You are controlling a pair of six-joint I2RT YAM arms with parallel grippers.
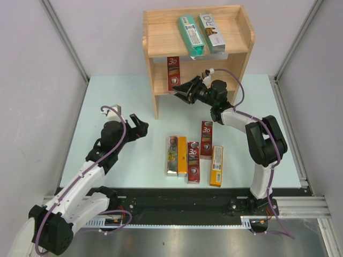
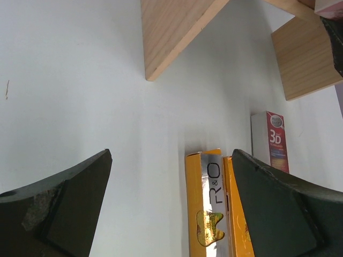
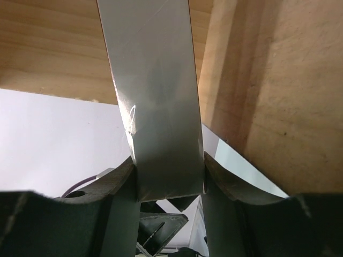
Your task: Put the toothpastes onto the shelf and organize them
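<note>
The wooden shelf point(image 1: 155, 91) stands at the table's far side. A teal toothpaste point(image 1: 191, 35) and a silver one point(image 1: 211, 32) lie on its top tier. My right gripper point(image 1: 186, 90) is shut on the near end of a red "3D" toothpaste point(image 1: 173, 73), whose far end is inside the lower tier. In the right wrist view the gripper point(image 3: 169, 161) clamps the carton's grey side point(image 3: 153, 91) under the shelf boards point(image 3: 268, 96). My left gripper point(image 1: 138, 126) is open and empty above the table, left of the loose cartons. In the left wrist view the gripper point(image 2: 171, 155) shows wide-open jaws.
Several cartons lie in a row on the table: silver R&O point(image 1: 171, 155), orange point(image 1: 182, 156), two red 3D point(image 1: 193, 162) point(image 1: 206, 139), orange point(image 1: 216, 166). The left wrist view shows the R&O carton point(image 2: 208, 198), a red 3D one point(image 2: 276, 142) and the shelf's side panel point(image 2: 177, 27).
</note>
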